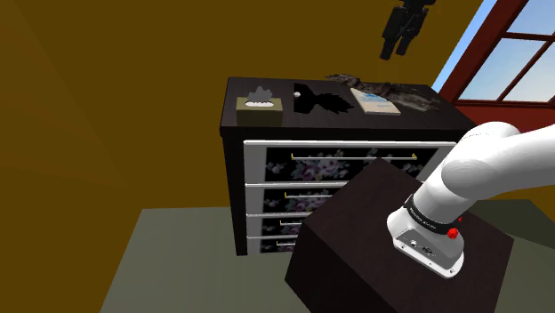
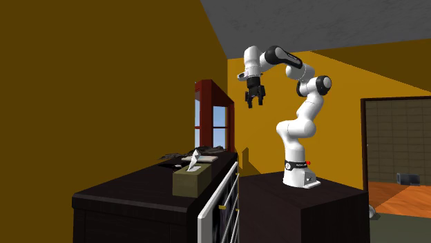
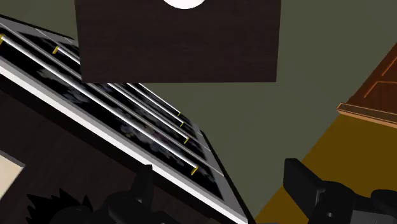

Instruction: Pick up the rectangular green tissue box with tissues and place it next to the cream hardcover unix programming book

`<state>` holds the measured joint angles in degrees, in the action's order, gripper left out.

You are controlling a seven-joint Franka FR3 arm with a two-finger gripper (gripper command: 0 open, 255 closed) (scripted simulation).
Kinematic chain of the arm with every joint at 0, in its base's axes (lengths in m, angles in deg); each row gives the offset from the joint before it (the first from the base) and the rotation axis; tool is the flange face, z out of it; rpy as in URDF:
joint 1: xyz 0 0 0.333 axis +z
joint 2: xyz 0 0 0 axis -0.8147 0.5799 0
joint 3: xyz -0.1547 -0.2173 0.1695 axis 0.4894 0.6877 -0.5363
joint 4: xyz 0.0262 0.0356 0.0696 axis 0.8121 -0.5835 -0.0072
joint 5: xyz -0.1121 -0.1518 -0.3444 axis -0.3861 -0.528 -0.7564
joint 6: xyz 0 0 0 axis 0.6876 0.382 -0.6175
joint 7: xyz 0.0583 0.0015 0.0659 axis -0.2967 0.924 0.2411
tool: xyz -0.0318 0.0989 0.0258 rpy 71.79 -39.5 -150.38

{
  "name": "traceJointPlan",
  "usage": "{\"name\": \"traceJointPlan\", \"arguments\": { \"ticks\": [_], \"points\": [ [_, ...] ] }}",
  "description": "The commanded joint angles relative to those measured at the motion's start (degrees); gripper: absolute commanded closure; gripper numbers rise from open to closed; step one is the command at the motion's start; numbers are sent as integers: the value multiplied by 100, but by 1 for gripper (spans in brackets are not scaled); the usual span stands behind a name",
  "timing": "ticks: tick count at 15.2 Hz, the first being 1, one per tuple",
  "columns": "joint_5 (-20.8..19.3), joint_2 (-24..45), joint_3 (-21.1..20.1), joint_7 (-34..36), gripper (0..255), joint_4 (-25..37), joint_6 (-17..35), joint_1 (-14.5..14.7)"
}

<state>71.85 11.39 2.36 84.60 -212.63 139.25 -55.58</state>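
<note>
I see the gripper (image 1: 402,31) hanging high above the dresser (image 1: 245,89), well clear of everything on it. In the wrist view its two black fingers (image 3: 139,191) stand wide apart with nothing between them, so the hand is open, empty and touching nothing. The olive-green tissue box (image 1: 259,108) sits upright on the dresser's dark top, at the end toward the shoulder view's left and near the front edge. Its long axis runs along that front edge, and pale tissues stick up from its top face. The cream book (image 1: 374,100) lies flat toward the other end, well apart from the box.
</note>
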Motion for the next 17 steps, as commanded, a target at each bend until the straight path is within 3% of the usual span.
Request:
{"name": "traceJointPlan", "arguments": {
  "ticks": [1, 10, 17],
  "points": [
    [0, 0, 0, 0, 0, 0, 0, 0],
    [-680, 1786, -558, -273, 0, 480, 1213, 260],
    [-1443, 3256, -1002, -256, 0, 1159, 1863, 365]
  ]
}}
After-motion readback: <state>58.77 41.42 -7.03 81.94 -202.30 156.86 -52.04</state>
